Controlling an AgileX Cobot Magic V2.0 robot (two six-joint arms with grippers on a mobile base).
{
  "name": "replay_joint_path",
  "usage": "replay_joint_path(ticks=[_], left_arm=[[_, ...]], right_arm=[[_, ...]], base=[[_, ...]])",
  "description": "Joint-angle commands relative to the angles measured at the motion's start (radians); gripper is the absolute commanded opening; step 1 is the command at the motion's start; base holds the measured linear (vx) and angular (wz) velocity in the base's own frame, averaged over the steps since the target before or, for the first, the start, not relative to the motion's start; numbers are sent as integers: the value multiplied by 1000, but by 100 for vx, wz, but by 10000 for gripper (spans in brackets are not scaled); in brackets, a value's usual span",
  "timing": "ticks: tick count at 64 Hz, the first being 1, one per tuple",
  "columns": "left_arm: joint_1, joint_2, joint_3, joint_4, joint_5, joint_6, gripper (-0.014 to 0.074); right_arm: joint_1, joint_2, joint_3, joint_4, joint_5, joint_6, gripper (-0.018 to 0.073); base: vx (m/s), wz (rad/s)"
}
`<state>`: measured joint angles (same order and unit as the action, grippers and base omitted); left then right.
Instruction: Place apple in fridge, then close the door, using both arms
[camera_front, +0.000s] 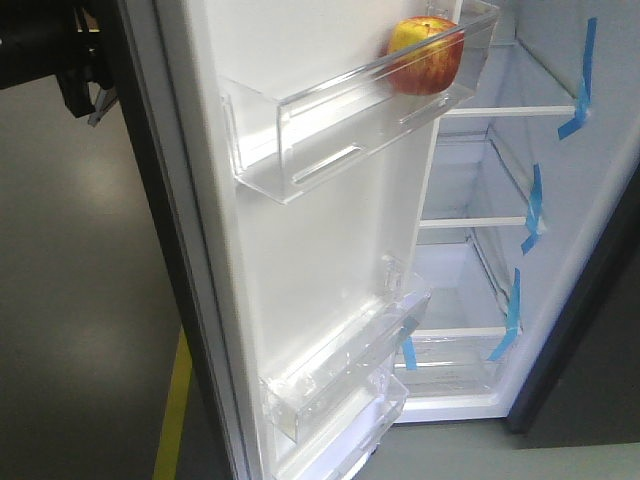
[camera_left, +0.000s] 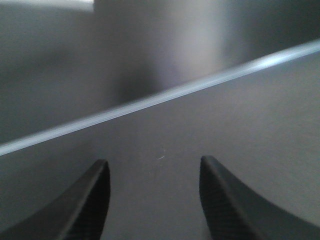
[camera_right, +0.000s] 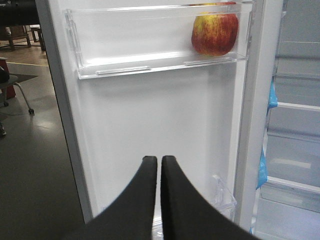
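Apple: one apple (camera_front: 425, 55), round and glossy, red streaked with a yellow patch on top; it sits at the hinge-side end of the upper door bin (camera_front: 340, 130), against the bin's clear front wall.
Door: one door (camera_front: 310, 260), swung open; inner face smooth white, outer edge dark grey.
Door bins: three visible in the front view: the upper door bin, and two lower bins (camera_front: 345, 375) stacked close together near the bottom; all clear hard plastic, long and trough-shaped, with raised ribs moulded into the front.
Fridge: one fridge (camera_front: 560, 330), dark grey outside, white lining inside.
Shelves: three white shelves (camera_front: 505, 111), flat and thin-edged, one above another.
Blue tape: three strips (camera_front: 578, 85) along the fridge's inner side wall by the shelf ends, plus one short strip low on the front of the bottom compartment.
Left gripper: left gripper (camera_left: 152, 200), two dark, matte, curved fingers set well apart, holding nothing, facing a blurred grey surface crossed by a pale line.
Right gripper: right gripper (camera_right: 160, 192), two dark fingers pressed together, nothing between them, below the apple's bin and pointing at the door's white face.
Floor: floor (camera_front: 80, 300), smooth grey, with one yellow line (camera_front: 175, 410).
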<state>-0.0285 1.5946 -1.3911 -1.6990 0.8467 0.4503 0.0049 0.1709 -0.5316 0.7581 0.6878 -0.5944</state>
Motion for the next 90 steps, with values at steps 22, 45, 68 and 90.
replay_joint_path(ticks=[22, 45, 68, 90], left_arm=[[-180, -39, -33, -91, 245, 69, 395], [-395, -39, -33, -91, 155, 190, 395], [-448, -39, -33, -87, 106, 273, 395], [-351, -40, -33, -86, 135, 279, 395]], right_arm=[[-5, 14, -23, 34, -63, 1, 31], [-5, 14, -23, 54, -63, 1, 41], [-5, 14, -23, 55, -124, 1, 71], [-5, 123, -33, 57, -253, -6, 429]], base=[[0, 0], [0, 0], [0, 0], [0, 0]])
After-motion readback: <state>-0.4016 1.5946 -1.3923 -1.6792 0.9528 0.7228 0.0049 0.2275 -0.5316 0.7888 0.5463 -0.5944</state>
